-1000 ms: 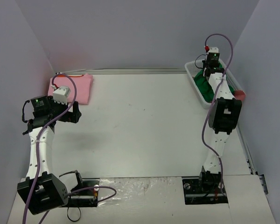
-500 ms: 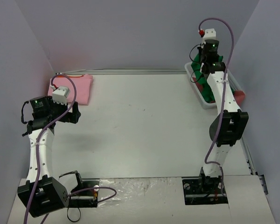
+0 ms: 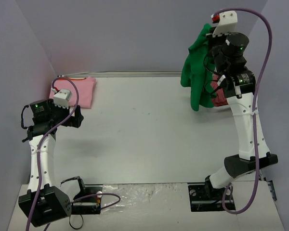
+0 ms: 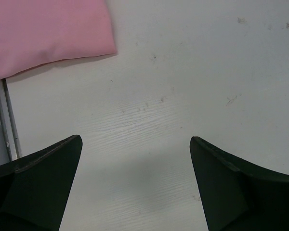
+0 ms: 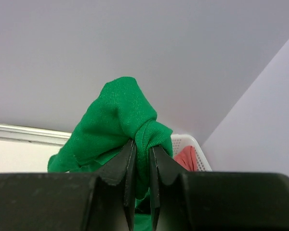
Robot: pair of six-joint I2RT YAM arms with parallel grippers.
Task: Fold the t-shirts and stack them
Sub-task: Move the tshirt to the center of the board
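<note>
— Checking against a second ago: what moved?
— The right arm. Then the right gripper [image 5: 142,150] sat low in the basket at 1 o'clock, now it's raised high and the green t-shirt [image 3: 195,72] came up with it
— Claw state?
— Pinched nearly closed on a bunch of green cloth; wrist view shows it squeezed between the fingers. Rest of the shirt hangs crumpled below
— Left side?
— Roughly the same spot. The left gripper [image 4: 135,144] is spread wide, holding nothing, over bare table [image 3: 144,130] at 9 o'clock
— Other shirts?
— The pink t-shirt [image 3: 74,91] lies folded flat at 10 o'clock, just beyond the left claw, apart from it. The coral red t-shirt [image 5: 188,158] is in the white basket [image 5: 185,141]
— Anything blocking?
— Hanging green shirt plus right arm hide most of the basket in the top view
</note>
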